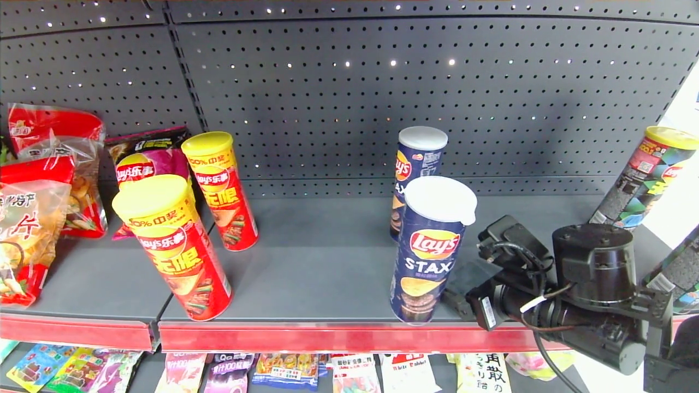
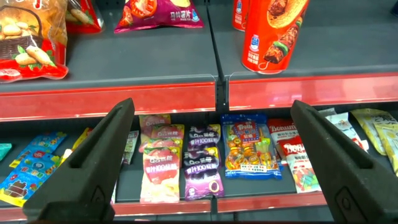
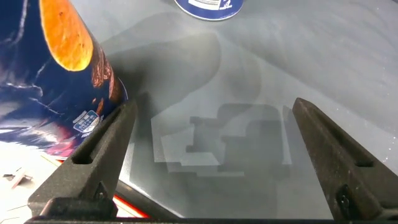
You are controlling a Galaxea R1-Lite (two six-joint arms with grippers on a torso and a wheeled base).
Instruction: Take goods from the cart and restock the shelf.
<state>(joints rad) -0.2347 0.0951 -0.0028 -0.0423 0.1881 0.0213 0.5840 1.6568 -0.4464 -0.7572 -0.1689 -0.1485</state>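
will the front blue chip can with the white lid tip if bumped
The tall blue cardboard chip can with a white lid is narrow for its height, so a high push would probably tip it. It stands close to the red shelf lip, so it might fall off forwards. On its side it would likely roll.

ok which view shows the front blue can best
The head view: the front blue can stands whole, white lid to base, at the shelf edge. The right wrist view catches just part of its lower side.
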